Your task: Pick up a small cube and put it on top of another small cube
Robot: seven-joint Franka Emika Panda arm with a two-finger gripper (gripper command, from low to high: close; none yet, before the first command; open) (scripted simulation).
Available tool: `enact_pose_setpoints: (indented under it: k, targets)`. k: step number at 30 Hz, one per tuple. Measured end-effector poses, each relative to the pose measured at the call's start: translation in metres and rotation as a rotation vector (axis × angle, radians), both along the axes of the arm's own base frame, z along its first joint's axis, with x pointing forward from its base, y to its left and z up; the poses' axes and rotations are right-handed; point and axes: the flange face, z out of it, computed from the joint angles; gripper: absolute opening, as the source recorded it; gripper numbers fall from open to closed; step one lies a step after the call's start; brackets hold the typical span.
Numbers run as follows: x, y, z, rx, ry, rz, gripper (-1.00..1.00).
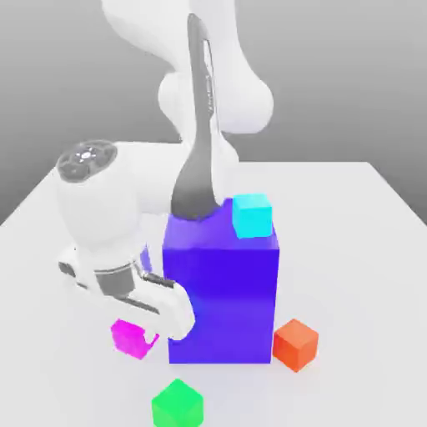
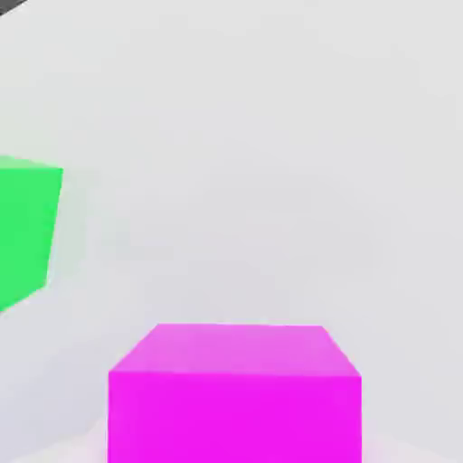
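Gripper (image 1: pixel 145 335), mine, closed on small magenta cube (image 1: pixel 129 339); cube lies between my fingertips (image 1: pixel 151 337), directly below my hand. In exterior view, my cube sits toward view's left of tall blue-purple block (image 1: pixel 221 304), apart from it. Green cube (image 1: pixel 177 405) near mine, not touching; orange cube (image 1: pixel 295 344) beyond block's opposite side; cyan cube (image 1: pixel 252 216) atop block.

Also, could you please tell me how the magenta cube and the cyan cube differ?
The magenta cube sits low, at the gripper, while the cyan cube rests on the big blue block. The magenta one is partly hidden; the cyan one is in plain sight. Both are small.
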Motion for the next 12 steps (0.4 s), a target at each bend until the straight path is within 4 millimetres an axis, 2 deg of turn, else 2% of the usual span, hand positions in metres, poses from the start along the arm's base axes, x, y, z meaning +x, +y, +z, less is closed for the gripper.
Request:
enact_pose_setpoints:
  k: [3, 4, 6, 9, 10, 12]
  targets:
    - [0.032, 0.031, 0.027, -0.027, -0.070, 0.246, -1.00]
    - [0.037, 0.036, 0.027, -0.033, -0.084, 0.285, -1.00]
    - [0.042, 0.039, 0.014, -0.038, -0.096, 0.313, -1.00]
    - [0.042, 0.041, -0.019, -0.040, -0.097, 0.322, -1.00]
    - [0.042, 0.041, -0.026, -0.040, -0.096, 0.324, 1.00]
    - [0.042, 0.041, -0.026, -0.040, -0.096, 0.324, 1.00]
